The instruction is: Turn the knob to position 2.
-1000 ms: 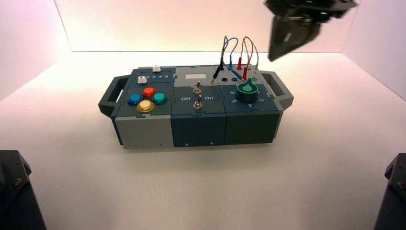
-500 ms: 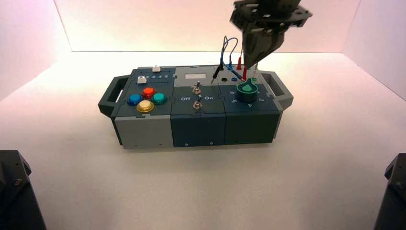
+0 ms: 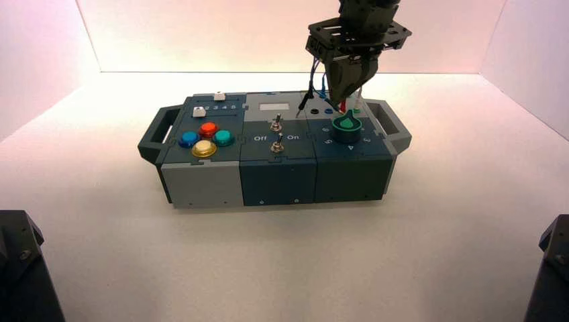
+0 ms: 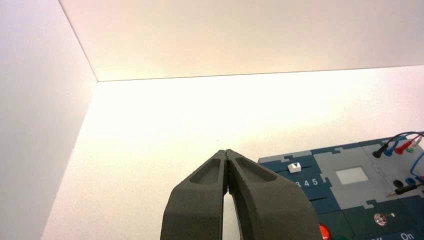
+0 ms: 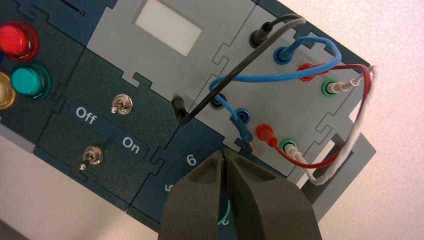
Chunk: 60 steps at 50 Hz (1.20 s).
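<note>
The right gripper (image 3: pixel 347 94) hangs point-down just above the knob (image 3: pixel 347 127), its jaws pressed together and holding nothing. In the right wrist view the closed fingers (image 5: pixel 200 200) cover most of the knob; only a sliver of green (image 5: pixel 224 216) shows between them, and the white 6 (image 5: pixel 191 160) of the dial ring sits just past the tips. Numeral 2 cannot be made out. The wires (image 5: pixel 280 75) and their sockets lie beyond the jaws, the two toggle switches (image 5: pixel 121 105) off to one side by the Off/On lettering. The box (image 3: pixel 201 184) stands on the bench (image 3: pixel 436 235). The left gripper (image 4: pixel 227 172) stays off the box's button end, jaws closed and empty, the slider (image 4: pixel 295 168) near its tips.
</note>
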Available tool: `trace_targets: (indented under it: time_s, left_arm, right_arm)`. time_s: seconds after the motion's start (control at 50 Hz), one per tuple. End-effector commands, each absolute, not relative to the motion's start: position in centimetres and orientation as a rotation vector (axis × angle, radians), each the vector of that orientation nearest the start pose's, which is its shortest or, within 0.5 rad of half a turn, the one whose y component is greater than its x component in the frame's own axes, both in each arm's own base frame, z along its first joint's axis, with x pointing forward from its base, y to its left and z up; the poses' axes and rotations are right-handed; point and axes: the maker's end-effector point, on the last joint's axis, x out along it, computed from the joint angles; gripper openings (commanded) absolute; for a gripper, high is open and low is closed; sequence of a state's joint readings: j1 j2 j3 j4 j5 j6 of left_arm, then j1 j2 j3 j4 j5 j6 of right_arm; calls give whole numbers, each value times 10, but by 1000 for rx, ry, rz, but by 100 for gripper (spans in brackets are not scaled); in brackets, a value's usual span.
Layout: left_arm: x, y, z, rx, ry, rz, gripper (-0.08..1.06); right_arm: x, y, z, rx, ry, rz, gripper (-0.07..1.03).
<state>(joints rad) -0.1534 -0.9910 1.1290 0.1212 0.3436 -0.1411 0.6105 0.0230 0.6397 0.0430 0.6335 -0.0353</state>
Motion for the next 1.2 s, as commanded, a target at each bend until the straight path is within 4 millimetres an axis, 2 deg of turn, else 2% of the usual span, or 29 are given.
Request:
trace_targets:
  time_s: [0.02, 0.5, 1.2]
  left_arm:
    - [237, -30, 234, 17, 436, -106, -3]
    - [237, -29, 235, 17, 433, -106, -3]
    - [237, -30, 235, 14, 435, -106, -3]
  right_arm:
    - [294, 207, 78, -392, 1236, 545, -2]
    - [300, 193, 74, -389, 1261, 507, -2]
    - [295, 189, 66, -404, 1301, 502, -2]
